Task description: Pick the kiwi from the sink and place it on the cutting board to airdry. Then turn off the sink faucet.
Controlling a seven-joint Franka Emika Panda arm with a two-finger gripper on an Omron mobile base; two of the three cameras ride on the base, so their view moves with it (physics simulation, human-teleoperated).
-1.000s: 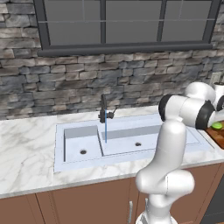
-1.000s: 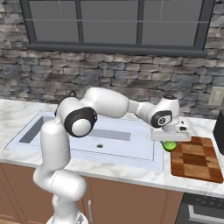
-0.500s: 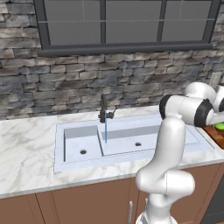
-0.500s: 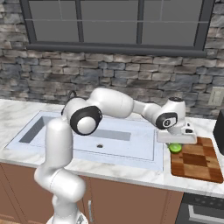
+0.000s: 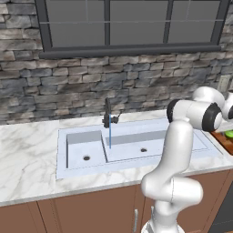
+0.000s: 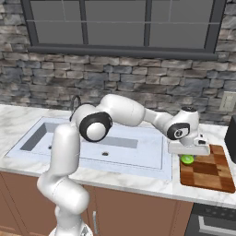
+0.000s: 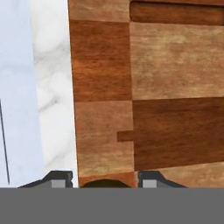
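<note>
Kiwi (image 5: pixel 229 134) in left base view: green sliver at the 3 o'clock edge of the picture, over the end of the cutting board (image 5: pixel 226 142). A second ago it sat slightly higher and further in from that edge; the arm has swung right, and its wrist now runs off the edge. Sink faucet (image 5: pixel 108 118) stands dark and upright behind the sink (image 5: pixel 132 146), with a thin blue stream falling from its spout, same as before.

Right base view: pincer (image 6: pixel 187 156) hangs over the 9 o'clock end of the cutting board (image 6: pixel 205 168), kiwi (image 6: pixel 187 159) right under the hand, low against the board's far-left corner. A second ago fruit and hand were over the counter (image 6: pixel 138 177) strip between sink (image 6: pixel 99 145) and board; half a second ago, just at the board's edge. Whether the kiwi is resting on the wood or just above it, cannot tell.

Hand view: checkered board (image 7: pixel 148 87) spreads from centre to 3 o'clock, a marble strip of counter (image 7: pixel 51 87) at 9 o'clock, pale sink rim beyond. The two finger tips (image 7: pixel 59 179) stand apart at 6 o'clock with the dark rounded top of the kiwi (image 7: pixel 105 183) between them. Looks gripped, though contact cannot be made out.
</note>
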